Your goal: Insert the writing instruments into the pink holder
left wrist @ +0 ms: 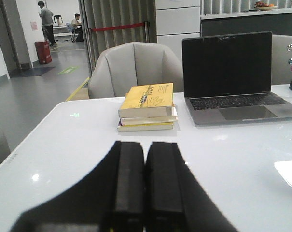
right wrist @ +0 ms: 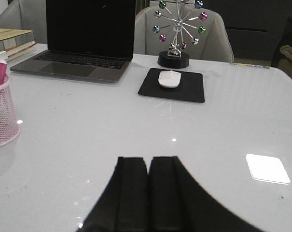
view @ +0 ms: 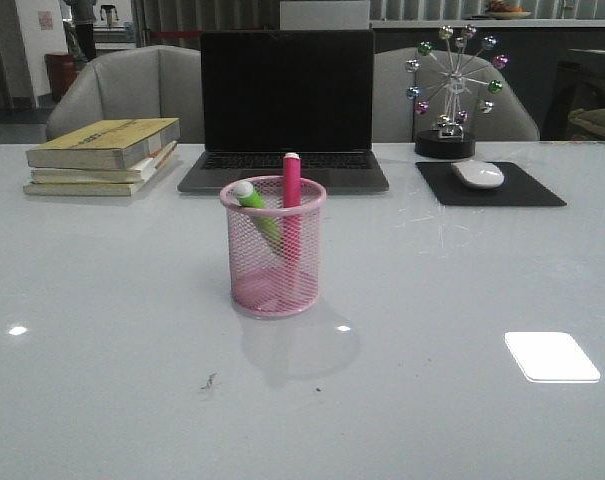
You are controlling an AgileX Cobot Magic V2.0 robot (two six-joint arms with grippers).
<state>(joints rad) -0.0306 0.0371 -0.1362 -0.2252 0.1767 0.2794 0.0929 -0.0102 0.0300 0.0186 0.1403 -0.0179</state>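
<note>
White and glossy, the counter (view: 102,330) carries the pink holder (view: 273,250) near its middle. Inside it the green marker (view: 256,205) leans left while the pink marker (view: 291,190) stands almost upright. Behind it sits a laptop (view: 287,100), with books (view: 104,155) to the far left and a mouse (view: 478,174) to the far right. Left tool (left wrist: 145,183) and right tool (right wrist: 148,193) are both clenched, grasping nothing.

Front view faces the laptop (view: 287,105) squarely; both low wrist views share it.
</note>
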